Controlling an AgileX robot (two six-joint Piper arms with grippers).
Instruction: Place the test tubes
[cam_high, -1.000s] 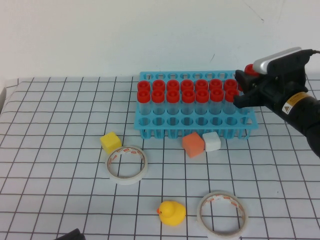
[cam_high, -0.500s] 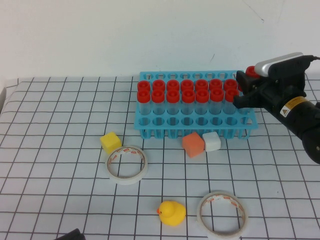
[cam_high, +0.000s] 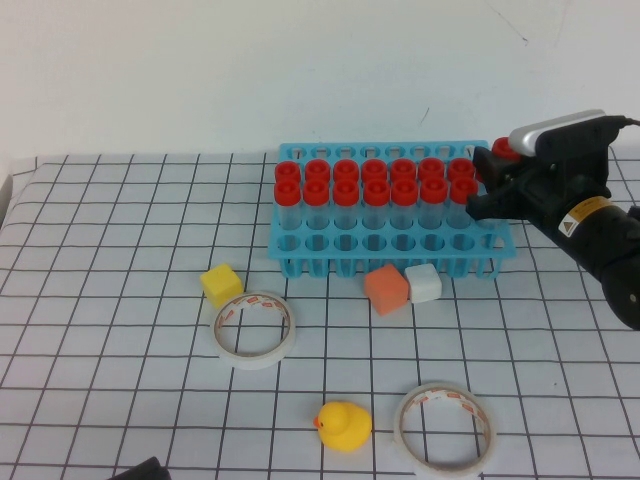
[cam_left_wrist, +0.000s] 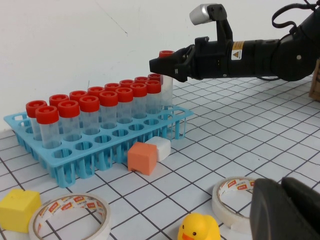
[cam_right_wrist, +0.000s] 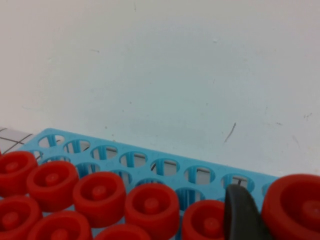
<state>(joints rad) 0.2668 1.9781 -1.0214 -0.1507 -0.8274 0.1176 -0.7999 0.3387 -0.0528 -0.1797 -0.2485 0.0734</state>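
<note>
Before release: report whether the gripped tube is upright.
Upright: tube stands vertical in right gripper at rack's right end; left gripper shut, at table's front.

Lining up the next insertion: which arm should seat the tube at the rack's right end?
Right. The right gripper grips the red-capped test tube above the right end of the blue rack; the left gripper sits shut at the near edge of the table, far away.

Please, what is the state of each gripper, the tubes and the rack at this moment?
right gripper: shut on held test tube, at the rack's right end.
held test tube: upright, capped.
left gripper: shut, parked low at near left.
rack: standing; two rows filled, front holes empty.
racked tubes: upright, capped.
</note>
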